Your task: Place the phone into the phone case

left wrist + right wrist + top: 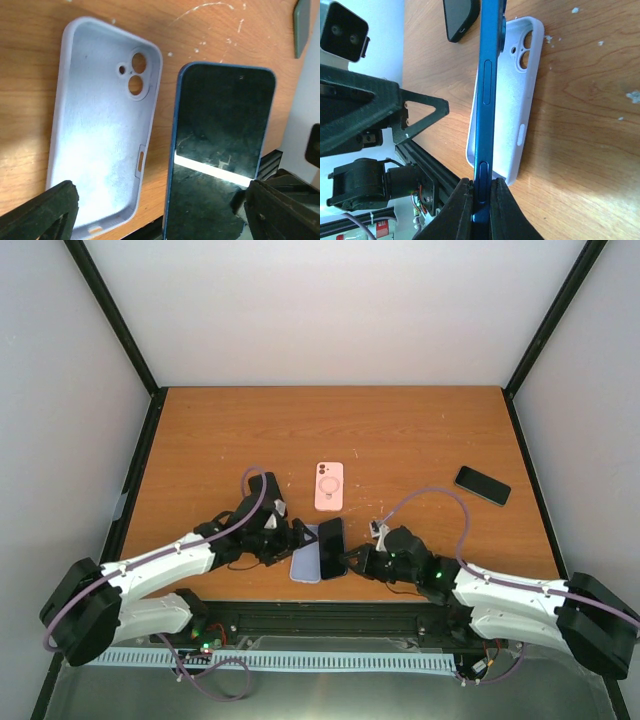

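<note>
From above, a wooden surface (420,430) carried two phones, two cases and another dark, phone-like thing, with two arms reaching in from the near edge. The blue phone (332,545) was near that edge, just beside the right rim of the lavender case (306,558). A pink case (329,486) lay beyond them toward the middle, and a black phone (482,485) lay well apart on the right.

Only the right wrist view showed the blue phone edge-on, its thin side with the buttons facing the camera and its back turned toward the lavender case. The right fingers (462,210) were clamped on its near end, one on each face. Whether the phone touched the surface could not be told.

The left wrist view showed most of the phone's dark screen. It also showed the case's hollow side facing up, with its round camera holes. The left fingers (45,215) stood wide apart at the lower corners of that view, gripping nothing.

The phone's long axis ran from the near edge toward the far edge, roughly parallel to the lavender case. Its camera end pointed away from the arms, matching the case's holes.
</note>
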Controlling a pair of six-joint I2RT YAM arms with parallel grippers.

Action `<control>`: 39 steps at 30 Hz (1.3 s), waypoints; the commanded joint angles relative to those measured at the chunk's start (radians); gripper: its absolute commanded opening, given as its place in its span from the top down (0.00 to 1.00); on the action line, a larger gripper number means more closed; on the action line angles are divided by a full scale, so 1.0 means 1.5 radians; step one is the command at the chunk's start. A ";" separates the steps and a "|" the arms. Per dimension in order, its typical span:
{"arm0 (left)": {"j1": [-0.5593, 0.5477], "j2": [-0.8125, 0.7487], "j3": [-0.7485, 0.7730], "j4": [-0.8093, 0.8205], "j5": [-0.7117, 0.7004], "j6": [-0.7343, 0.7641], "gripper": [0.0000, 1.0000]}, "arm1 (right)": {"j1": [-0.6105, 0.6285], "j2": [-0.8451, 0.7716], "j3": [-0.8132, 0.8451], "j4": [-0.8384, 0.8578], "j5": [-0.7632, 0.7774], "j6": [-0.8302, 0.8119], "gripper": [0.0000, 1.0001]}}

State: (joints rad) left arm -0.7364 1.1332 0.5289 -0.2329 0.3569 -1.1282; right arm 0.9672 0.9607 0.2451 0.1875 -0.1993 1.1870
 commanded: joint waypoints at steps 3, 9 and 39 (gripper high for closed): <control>0.002 0.012 -0.028 0.010 0.002 -0.001 0.16 | 0.009 0.040 0.036 0.066 0.007 -0.004 0.97; 0.002 0.044 -0.034 0.017 -0.018 0.012 0.21 | 0.010 0.071 0.051 0.052 0.021 0.000 0.97; 0.006 0.094 -0.096 0.185 0.015 0.032 0.22 | 0.014 0.266 0.103 0.117 -0.004 -0.042 0.97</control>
State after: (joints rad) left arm -0.7353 1.2850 0.3824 0.0525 0.4332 -1.0866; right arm 0.9825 1.3407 0.3820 0.3077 -0.2066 1.1477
